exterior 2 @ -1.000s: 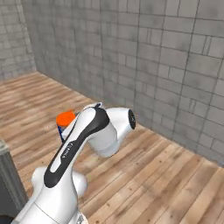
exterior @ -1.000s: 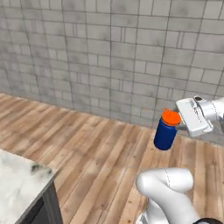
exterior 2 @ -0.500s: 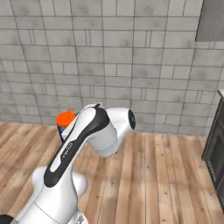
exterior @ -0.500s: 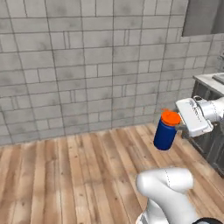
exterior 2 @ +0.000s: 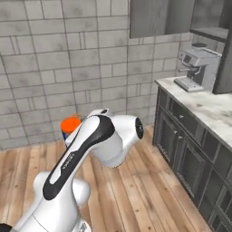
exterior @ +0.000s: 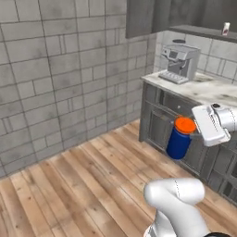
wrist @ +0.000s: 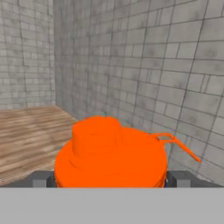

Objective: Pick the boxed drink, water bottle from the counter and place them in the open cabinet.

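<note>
Brick wall (exterior: pixel 60 69) runs across the back, w/ wood floor (exterior: pixel 83 185) below it. At right stands the counter (exterior: pixel 208 90), white marble over dark grey base cabinets (exterior 2: pixel 190 158). A silver coffee machine (exterior: pixel 177 62) sits on the counter near its wall end; same machine seen in right base view (exterior 2: pixel 199 68). Above it hangs the cabinet (exterior: pixel 185 18), grey, w/ its shelf showing.

Arm (exterior 2: pixel 95 149) rises white from the base; its elbow fills the lower right of left base view. The hand reaches in from the right edge there, at about counter-front height, in front of the base cabinets.

Bottle (exterior: pixel 179 139) is off the counter, held in the air: dark blue body, orange cap on top, upright. Gripper (exterior: pixel 194 135) grips it from the side near the cap; jaws stand wide, closed around the bottle's cap. In right base view the orange cap (exterior 2: pixel 70 124) and a bit of the blue body peek out behind the arm. In hand view the cap (wrist: pixel 109 153) sits between the two finger tips (wrist: pixel 41 178), touching or nearly so, hard to tell.

Carton (exterior: pixel 225 28) stands upright on the cabinet shelf, small, white w/ red marks, well apart from the bottle.
</note>
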Available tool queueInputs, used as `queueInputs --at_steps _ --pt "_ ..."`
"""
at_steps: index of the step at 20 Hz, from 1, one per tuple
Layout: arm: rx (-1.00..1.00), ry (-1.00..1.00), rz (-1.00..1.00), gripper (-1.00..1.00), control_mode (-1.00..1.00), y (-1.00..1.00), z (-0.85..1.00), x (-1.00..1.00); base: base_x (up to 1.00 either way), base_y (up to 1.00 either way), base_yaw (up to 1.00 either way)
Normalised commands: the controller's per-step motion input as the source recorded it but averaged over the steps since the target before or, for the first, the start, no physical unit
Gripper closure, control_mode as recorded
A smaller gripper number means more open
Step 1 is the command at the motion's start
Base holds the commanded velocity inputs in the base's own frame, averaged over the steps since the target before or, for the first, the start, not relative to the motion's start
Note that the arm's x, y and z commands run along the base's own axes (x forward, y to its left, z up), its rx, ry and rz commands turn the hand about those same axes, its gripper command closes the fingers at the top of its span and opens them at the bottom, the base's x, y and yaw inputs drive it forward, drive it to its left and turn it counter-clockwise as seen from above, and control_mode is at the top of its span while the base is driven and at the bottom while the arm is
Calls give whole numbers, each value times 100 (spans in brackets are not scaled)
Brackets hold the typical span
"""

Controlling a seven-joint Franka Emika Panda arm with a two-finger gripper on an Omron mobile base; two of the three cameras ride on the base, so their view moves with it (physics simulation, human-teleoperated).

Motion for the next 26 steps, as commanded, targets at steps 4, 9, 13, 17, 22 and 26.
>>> queueInputs --at_steps 4,9,13,17,22,26 --pt "0 0 0 100 100 0 0 0 80 26 -12" --pt "0 0 0 100 100 0 0 0 77 28 -18" --pt "0 0 0 100 100 0 0 0 61 29 -43" --pt "0 0 0 100 100 0 0 0 43 28 -66" --pt "0 0 0 100 100 0 0 0 37 25 -71" --pt "0 0 0 100 100 0 0 0 37 25 -71"
